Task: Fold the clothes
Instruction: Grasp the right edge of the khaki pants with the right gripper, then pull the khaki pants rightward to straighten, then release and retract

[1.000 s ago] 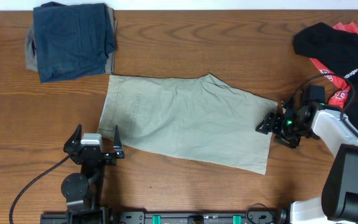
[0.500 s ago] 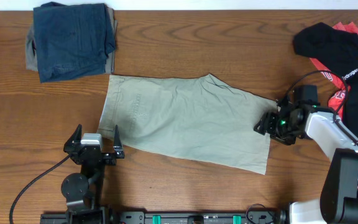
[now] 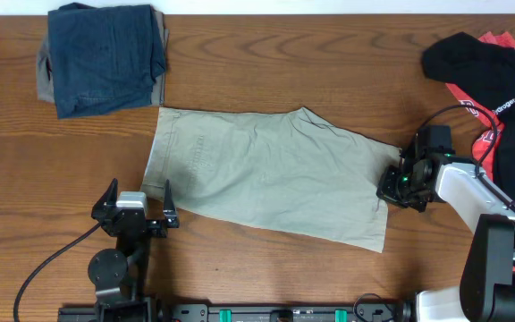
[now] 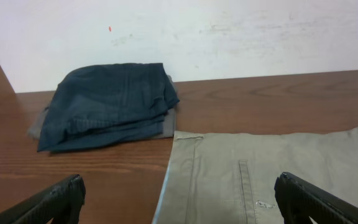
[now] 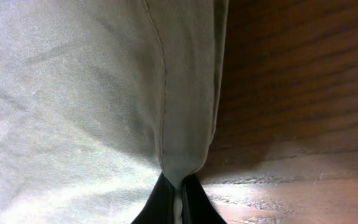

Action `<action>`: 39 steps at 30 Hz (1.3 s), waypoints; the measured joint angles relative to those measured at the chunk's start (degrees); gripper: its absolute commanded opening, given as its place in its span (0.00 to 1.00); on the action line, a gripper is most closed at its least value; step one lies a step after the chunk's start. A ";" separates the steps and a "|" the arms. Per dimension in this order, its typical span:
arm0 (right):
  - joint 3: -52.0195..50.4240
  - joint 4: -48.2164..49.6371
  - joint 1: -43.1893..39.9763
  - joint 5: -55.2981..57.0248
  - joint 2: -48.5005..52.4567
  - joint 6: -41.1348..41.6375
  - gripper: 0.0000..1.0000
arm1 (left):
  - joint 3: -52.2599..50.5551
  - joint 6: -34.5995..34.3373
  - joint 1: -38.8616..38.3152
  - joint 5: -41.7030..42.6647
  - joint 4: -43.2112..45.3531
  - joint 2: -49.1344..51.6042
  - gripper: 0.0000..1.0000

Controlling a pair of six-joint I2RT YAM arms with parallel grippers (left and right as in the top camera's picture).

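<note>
Light khaki shorts (image 3: 266, 174) lie spread flat across the middle of the table, waistband to the left. My right gripper (image 3: 390, 185) is at their right hem, shut on the fabric; in the right wrist view the stitched hem (image 5: 179, 130) is pinched between the two black fingers (image 5: 160, 202). My left gripper (image 3: 136, 213) rests near the front left, just below the waistband corner, jaws wide open with nothing between them; its wrist view shows the khaki waistband (image 4: 241, 168) ahead.
Folded navy-blue shorts (image 3: 105, 55) sit on a grey garment at the back left, also seen as the navy pile (image 4: 107, 106) in the left wrist view. A heap of black and red tops (image 3: 485, 67) lies at the back right. A white wall bounds the far edge.
My right gripper has slid onto the right hem of the khaki shorts and closed on it. The left arm has not moved.
</note>
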 measured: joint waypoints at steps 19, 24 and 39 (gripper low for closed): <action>15.76 -19.04 -6.27 17.79 3.32 1.42 0.01 | 0.00 0.02 0.00 0.00 0.00 0.00 0.98; 22.36 -18.56 -7.23 20.13 3.32 1.42 0.01 | 0.00 0.00 0.00 0.00 0.00 0.00 0.98; 25.77 -19.96 -7.26 20.48 3.32 1.44 0.84 | 0.00 0.00 0.00 0.00 0.00 0.00 0.98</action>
